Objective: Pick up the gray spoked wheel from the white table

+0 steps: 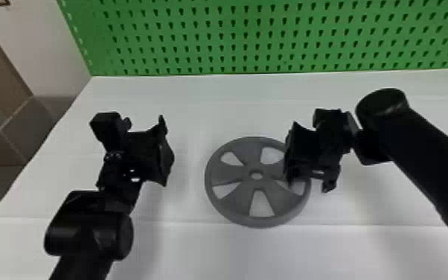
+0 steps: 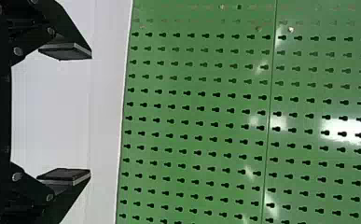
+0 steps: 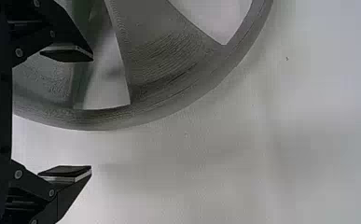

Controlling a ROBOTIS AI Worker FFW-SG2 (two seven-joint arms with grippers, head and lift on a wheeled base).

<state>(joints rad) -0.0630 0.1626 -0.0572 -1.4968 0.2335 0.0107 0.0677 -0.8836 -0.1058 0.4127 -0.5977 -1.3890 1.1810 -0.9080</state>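
Observation:
The gray spoked wheel [image 1: 247, 208] lies flat on the white table [image 1: 219, 249]. My right gripper [image 1: 290, 154] is over the wheel's right side, covering part of its rim. In the right wrist view, the right gripper [image 3: 92, 114] is open; the wheel [image 3: 169, 60] passes behind one finger and part of the gap, apparently untouched. My left gripper [image 1: 165, 149] stands left of the wheel, apart from it. The left wrist view shows the left gripper [image 2: 91, 115] open with nothing between its fingers.
A green pegboard [image 1: 256, 37] rises along the table's back edge. The table's left edge slants down toward the lower left, with a gray floor beyond it. My right forearm [image 1: 428, 160] spans the right side above the table.

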